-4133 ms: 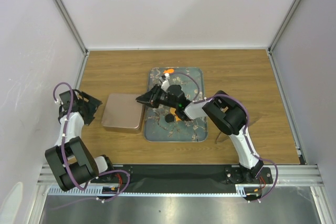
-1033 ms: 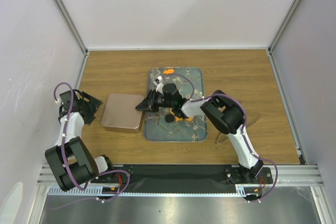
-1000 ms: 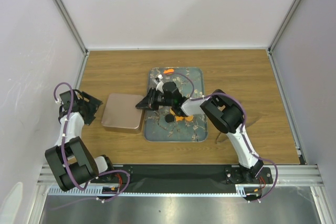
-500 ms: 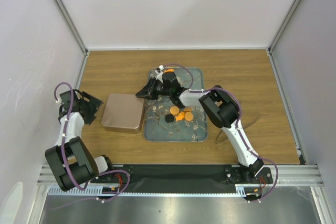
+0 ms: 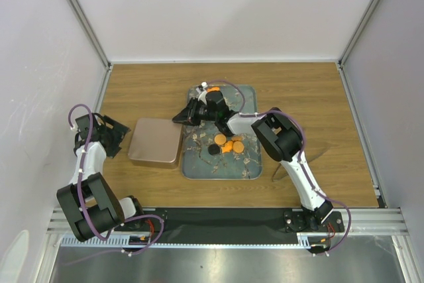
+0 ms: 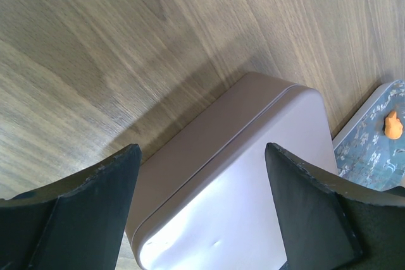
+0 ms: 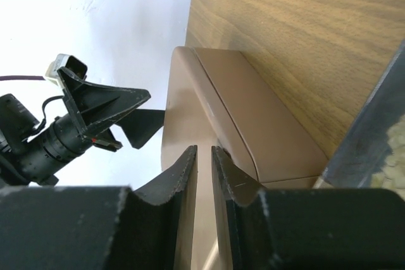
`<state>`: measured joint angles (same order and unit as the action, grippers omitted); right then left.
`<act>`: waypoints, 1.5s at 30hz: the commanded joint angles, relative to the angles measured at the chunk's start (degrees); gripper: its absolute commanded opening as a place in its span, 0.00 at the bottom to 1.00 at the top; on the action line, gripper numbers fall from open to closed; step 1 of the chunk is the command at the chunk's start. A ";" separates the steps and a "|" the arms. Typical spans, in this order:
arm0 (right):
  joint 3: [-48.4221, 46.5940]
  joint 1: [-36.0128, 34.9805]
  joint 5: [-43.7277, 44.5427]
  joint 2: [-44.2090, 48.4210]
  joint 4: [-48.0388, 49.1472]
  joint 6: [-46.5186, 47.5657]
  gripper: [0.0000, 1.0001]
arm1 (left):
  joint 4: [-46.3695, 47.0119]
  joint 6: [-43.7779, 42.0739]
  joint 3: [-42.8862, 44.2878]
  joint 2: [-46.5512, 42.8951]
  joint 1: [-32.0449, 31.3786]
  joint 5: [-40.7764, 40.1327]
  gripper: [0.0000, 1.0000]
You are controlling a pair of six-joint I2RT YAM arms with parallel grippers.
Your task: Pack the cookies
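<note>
Cookies point(image 5: 227, 144) lie on the floral tray point(image 5: 222, 167), near the right gripper point(image 5: 182, 116) with jaws nearly together, aimed at the tin point(image 5: 156, 142); left gripper point(image 6: 202, 213), jaws apart, waits beyond.

Left gripper point(image 6: 202, 213) jaws wide apart; right gripper point(image 7: 204, 184) jaws nearly together, empty
</note>
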<state>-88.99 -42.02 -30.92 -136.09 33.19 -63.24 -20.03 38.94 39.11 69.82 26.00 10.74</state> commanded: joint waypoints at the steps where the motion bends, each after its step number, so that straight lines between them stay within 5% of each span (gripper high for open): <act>1: -0.21 1.94 2.26 2.05 -10.16 6.55 0.22 | 0.00 -1.32 1.58 -1.18 -0.42 0.68 0.86; 9: -0.66 8.62 5.42 16.98 -15.25 12.96 0.24 | -3.69 -3.43 6.67 -5.57 -2.09 -1.94 0.86; 18: 12.94 13.63 14.64 42.55 -25.26 23.24 0.39 | -8.87 -9.14 16.77 -12.25 -19.39 -13.54 0.87; 27: 27.45 14.77 30.73 71.18 -39.31 31.42 0.69 | -8.54 -17.66 19.69 -15.76 -41.52 -17.86 0.88; 33: 33.44 14.86 40.75 83.70 -47.94 33.88 1.00 | -7.48 -18.98 17.67 -19.10 -45.68 -15.58 0.88; 45: 32.65 14.86 50.69 92.06 -59.11 35.91 1.00 | -7.65 -21.89 14.24 -25.08 -49.29 -16.90 0.88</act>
<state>-55.13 -27.24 16.34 -44.16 -23.20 -29.04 -28.64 18.92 54.28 45.63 -22.63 -5.34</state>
